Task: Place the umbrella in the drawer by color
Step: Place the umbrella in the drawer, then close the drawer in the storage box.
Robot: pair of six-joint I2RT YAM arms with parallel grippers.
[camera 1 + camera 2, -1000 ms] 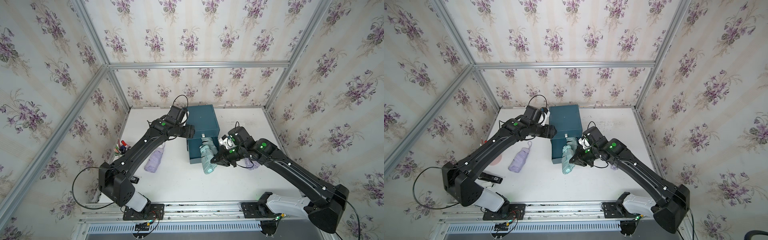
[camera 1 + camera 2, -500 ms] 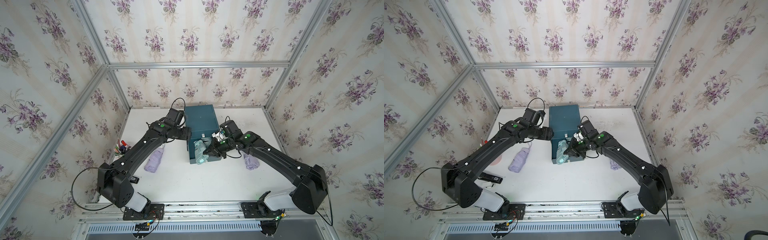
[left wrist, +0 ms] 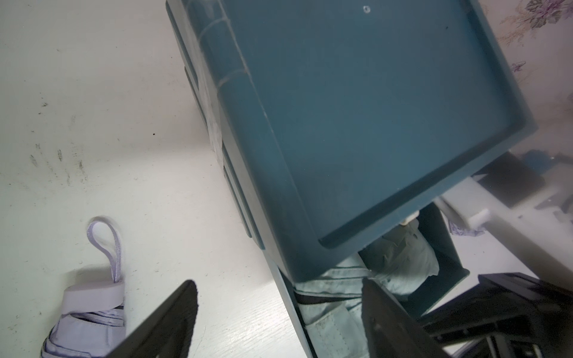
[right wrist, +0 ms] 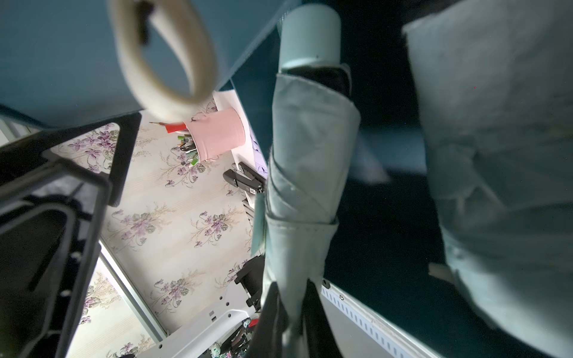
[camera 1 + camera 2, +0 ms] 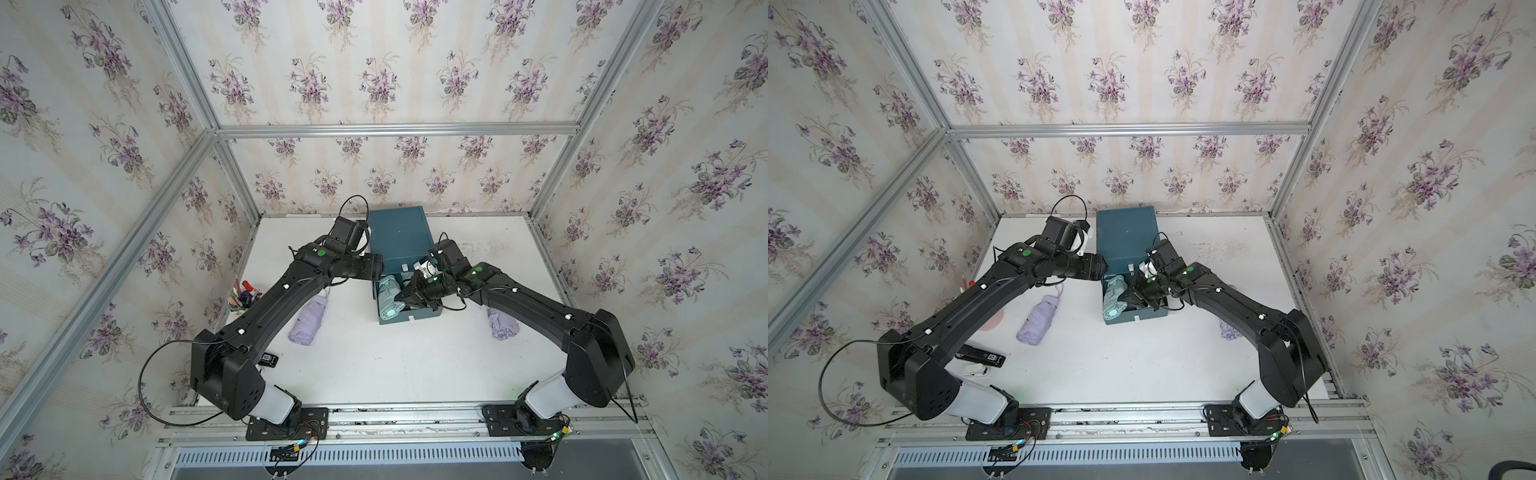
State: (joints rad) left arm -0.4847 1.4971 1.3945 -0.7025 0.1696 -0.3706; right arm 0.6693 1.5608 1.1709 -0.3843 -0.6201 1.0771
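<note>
The right gripper [image 4: 291,313], clamped on the fabric end of the green umbrella [image 4: 304,186], angles it handle-first into the drawer [image 5: 411,316] (teal, so colours match), while the left gripper [image 3: 279,297] stands open alongside, empty.

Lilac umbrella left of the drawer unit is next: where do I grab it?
Probably the folded canopy of the lilac umbrella, just below its handle, coming straight down with the left end effector across the narrow width. It lies flat, so only top and sides are free.

One umbrella [image 5: 388,297] lies in the drawer [image 5: 415,319], another umbrella [image 5: 308,322] left of it.
</note>
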